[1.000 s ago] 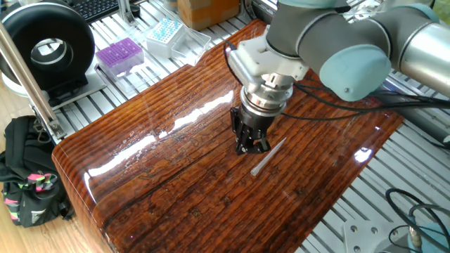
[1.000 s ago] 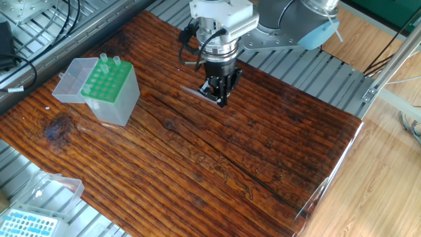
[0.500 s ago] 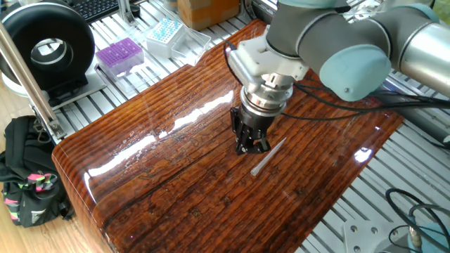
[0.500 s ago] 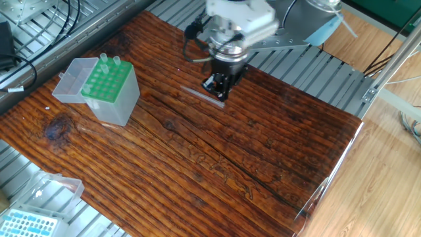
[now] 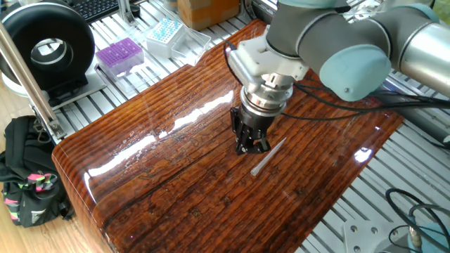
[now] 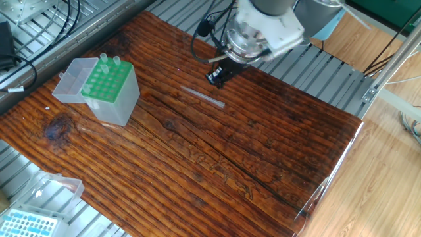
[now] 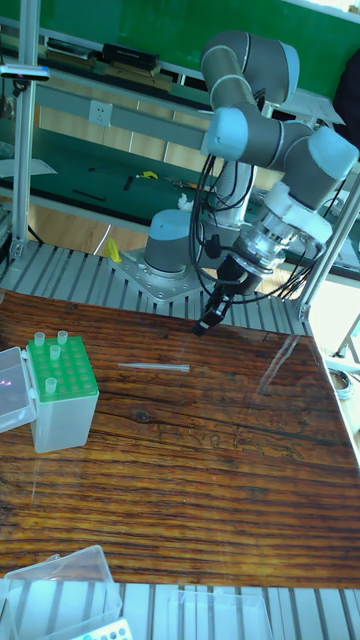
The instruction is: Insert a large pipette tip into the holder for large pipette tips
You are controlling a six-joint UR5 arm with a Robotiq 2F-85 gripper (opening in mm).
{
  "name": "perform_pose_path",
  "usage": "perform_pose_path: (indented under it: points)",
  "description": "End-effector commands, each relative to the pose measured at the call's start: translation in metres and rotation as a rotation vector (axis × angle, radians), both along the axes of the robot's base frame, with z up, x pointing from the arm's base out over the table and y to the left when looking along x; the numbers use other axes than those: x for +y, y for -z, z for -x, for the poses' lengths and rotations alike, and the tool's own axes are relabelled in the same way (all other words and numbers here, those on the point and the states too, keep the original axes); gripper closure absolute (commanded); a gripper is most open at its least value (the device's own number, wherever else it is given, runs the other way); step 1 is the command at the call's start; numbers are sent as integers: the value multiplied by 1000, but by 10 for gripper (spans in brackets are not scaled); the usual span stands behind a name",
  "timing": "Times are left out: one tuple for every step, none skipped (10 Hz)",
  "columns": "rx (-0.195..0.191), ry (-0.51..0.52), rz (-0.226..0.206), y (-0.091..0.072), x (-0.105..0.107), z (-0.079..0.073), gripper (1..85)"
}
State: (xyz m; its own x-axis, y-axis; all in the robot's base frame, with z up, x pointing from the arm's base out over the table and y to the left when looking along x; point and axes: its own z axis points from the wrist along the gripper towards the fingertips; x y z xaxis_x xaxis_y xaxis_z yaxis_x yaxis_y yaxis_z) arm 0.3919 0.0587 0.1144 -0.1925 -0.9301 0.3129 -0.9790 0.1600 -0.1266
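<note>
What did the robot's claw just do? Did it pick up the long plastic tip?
No. The claw lifted off the table and stayed above the tip, turning slightly as it went, and it carries nothing. The tip stayed lying flat on the wood, and the green-topped box did not move.
</note>
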Motion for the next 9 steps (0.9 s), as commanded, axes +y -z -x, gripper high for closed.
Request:
perform_pose_path:
  points:
    - [24,-104,99,2,-13,-3,550]
    - [38,-92,139,-1,-21,1,577]
    - [39,-93,159,-2,-26,1,597]
    - [31,-68,150,-2,-24,2,633]
    - [11,-24,117,1,-17,2,790]
    - [9,13,68,2,-6,6,847]
    - [27,28,22,1,5,11,847]
    - [58,6,8,-6,6,16,847]
    - [90,-46,21,-7,4,20,847]
